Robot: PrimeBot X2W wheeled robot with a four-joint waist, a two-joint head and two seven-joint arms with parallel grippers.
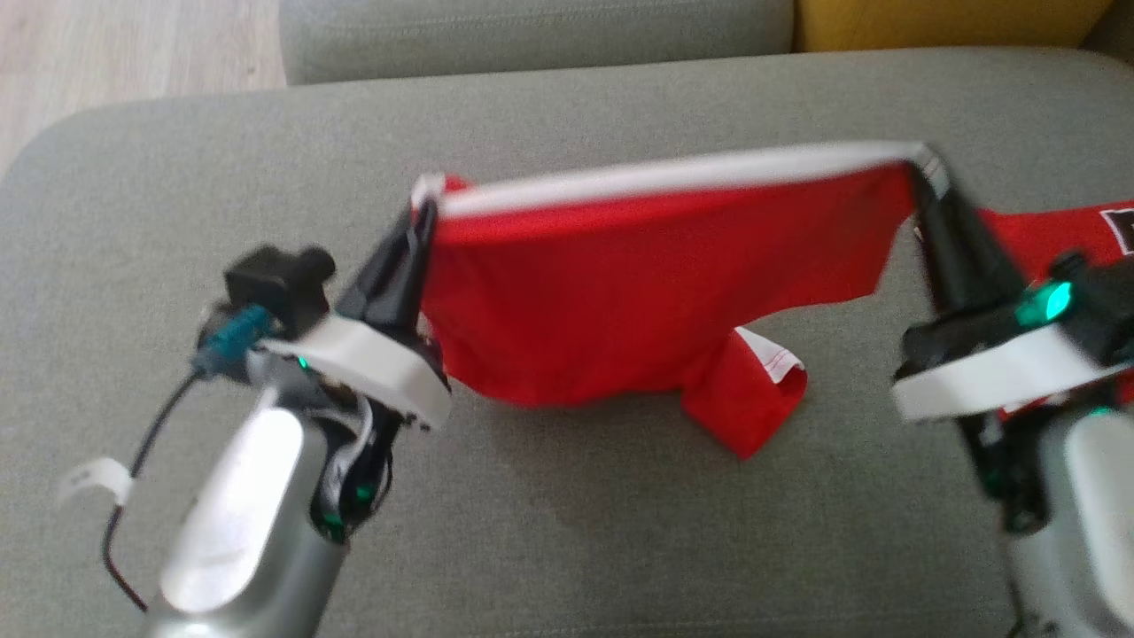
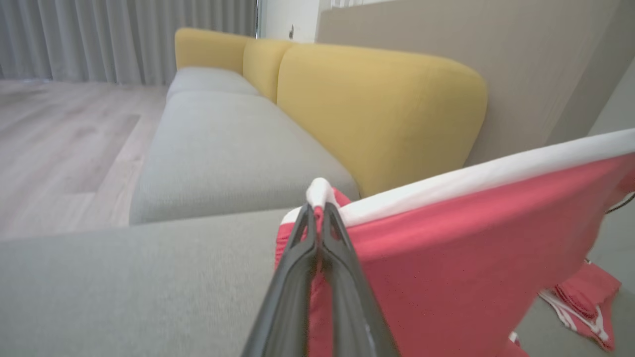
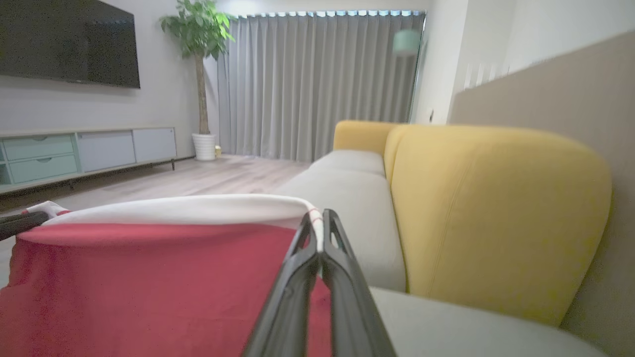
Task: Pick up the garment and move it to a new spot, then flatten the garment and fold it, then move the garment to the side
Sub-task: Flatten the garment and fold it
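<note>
A red garment [image 1: 656, 283] with a white hem band hangs stretched between my two grippers above the grey sofa cushion [image 1: 567, 532]. The left gripper [image 1: 423, 213] is shut on the garment's left hem corner, and the right gripper [image 1: 926, 173] is shut on the right corner. A sleeve [image 1: 749, 390] droops onto the cushion below. In the left wrist view the left gripper [image 2: 318, 208] pinches the white band of the garment [image 2: 471, 238]. The right wrist view shows the right gripper [image 3: 317, 223] clamped on the band, with the red garment [image 3: 149, 287] spreading left.
More red cloth with a dark patch [image 1: 1090, 235] lies on the cushion behind the right arm. A second grey seat [image 1: 532, 35] and yellow backrests [image 2: 377, 109] lie beyond. Wooden floor [image 1: 106, 62] lies past the cushion's left edge.
</note>
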